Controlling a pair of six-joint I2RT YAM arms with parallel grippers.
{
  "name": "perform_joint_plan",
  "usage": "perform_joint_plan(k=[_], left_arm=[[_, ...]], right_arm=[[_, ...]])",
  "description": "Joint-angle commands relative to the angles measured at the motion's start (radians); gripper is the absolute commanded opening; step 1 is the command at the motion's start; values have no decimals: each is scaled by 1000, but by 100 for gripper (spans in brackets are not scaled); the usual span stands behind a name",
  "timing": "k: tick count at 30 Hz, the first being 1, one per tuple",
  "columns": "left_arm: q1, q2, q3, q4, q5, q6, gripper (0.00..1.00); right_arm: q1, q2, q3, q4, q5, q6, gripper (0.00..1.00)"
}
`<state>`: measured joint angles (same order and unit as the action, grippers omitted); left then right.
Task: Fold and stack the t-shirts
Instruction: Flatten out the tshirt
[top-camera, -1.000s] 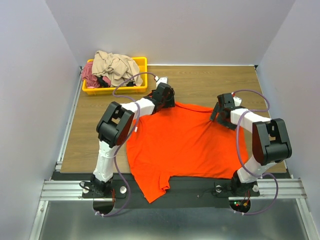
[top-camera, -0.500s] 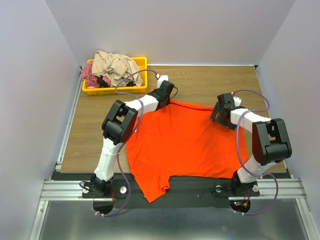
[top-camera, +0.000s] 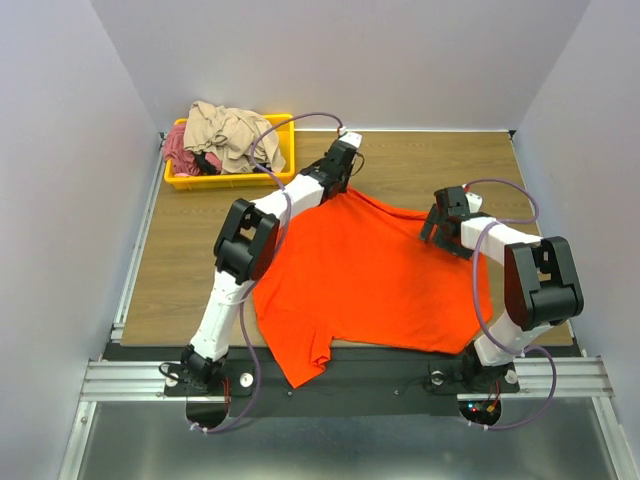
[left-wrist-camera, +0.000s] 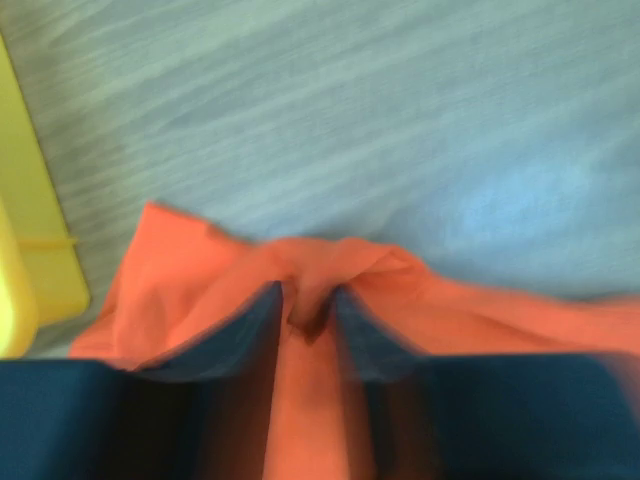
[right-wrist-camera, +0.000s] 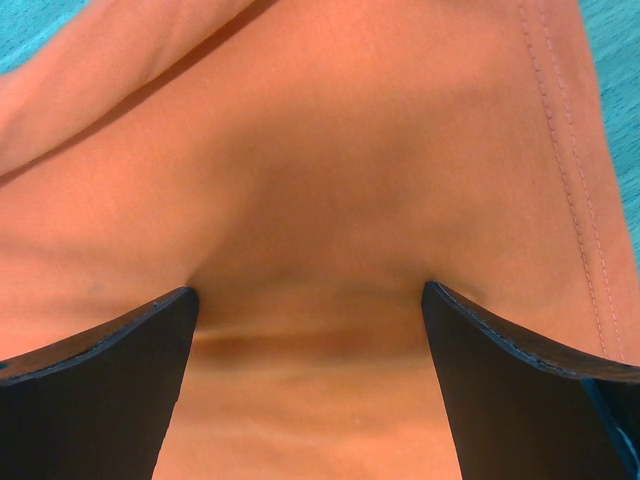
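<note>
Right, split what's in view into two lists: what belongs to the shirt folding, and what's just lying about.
Belongs to the job: orange-red t-shirt, spread on the wooden table, its far edge pinched by the left gripper; beige t-shirt and pink t-shirt, heaped in the yellow tray; right gripper, open over the orange cloth.
Just lying about: yellow tray; wooden table.

Wooden table, brown plank top. Orange t-shirt lies spread across the middle and right. Its far-left corner is raised in a peak, and its near-left sleeve hangs past the near edge over the black strip. Yellow tray sits in the far-left corner, near the shirt but not touching it.
</note>
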<state>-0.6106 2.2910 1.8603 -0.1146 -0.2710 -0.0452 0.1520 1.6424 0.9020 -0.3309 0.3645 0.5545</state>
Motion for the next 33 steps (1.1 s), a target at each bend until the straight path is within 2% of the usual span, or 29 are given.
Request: perform_joint_plan(k=[1, 3, 5, 7, 9, 10, 13, 14, 17, 19, 22, 26, 33], left_arm=[[18, 83, 208, -22, -63, 153, 59], [25, 151, 313, -75, -109, 127, 88], [38, 182, 449, -112, -132, 98, 94], [46, 159, 450, -129, -135, 50, 95], [51, 57, 360, -84, -123, -2, 97], [51, 12, 215, -53, -110, -18, 98], [52, -169, -10, 57, -66, -105, 98], [52, -213, -159, 96, -16, -125, 99], [52, -344, -384, 220, 114, -186, 99], [57, -369, -441, 256, 168, -214, 99], [63, -331, -432, 260, 266, -235, 99], [66, -243, -343, 247, 418, -245, 99], [69, -148, -257, 239, 398, -255, 99]], right_arm=[[4, 50, -38, -50, -30, -13, 100], [4, 50, -38, -51, -32, -13, 100], [4, 50, -38, -51, -32, -13, 100], [4, 50, -37, -51, -33, -13, 100], [4, 50, -38, -51, -38, -11, 100], [4, 51, -37, -51, -39, -11, 100], [4, 51, -35, -51, -44, -13, 100], [4, 51, -37, -51, -41, -13, 100], [3, 48, -40, -51, -42, -14, 100], [3, 46, -43, -51, -42, -15, 100], [4, 46, -41, -51, -41, -13, 100], [4, 50, -43, -51, -41, -14, 100], [3, 59, -41, -53, -50, -19, 100]])
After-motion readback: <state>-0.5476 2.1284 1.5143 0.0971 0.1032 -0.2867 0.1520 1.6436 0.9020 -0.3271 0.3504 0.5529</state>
